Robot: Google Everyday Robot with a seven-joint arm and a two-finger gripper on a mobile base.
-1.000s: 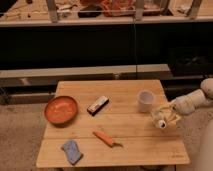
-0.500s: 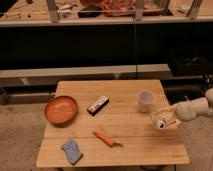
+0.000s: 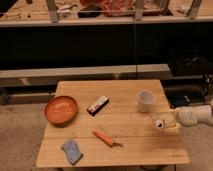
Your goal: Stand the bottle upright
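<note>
The bottle (image 3: 161,121) is small, pale and yellowish. It is held on its side in the air above the right edge of the wooden table (image 3: 130,150), its round end with a dark centre facing the camera. My gripper (image 3: 173,121) reaches in from the right on a white arm (image 3: 194,116) and sits right at the bottle's far end, around its body. The bottle's rear part is hidden by the gripper.
A plain white cup (image 3: 145,100) stands just behind the bottle. An orange bowl (image 3: 61,109) is at the left, a dark rectangular bar (image 3: 97,105) in the middle, an orange carrot-like piece (image 3: 105,138) and a blue sponge (image 3: 72,151) at the front. Shelves stand behind.
The arm has turned from a slanted pose to nearly level. The bottle has stayed at about the same spot.
</note>
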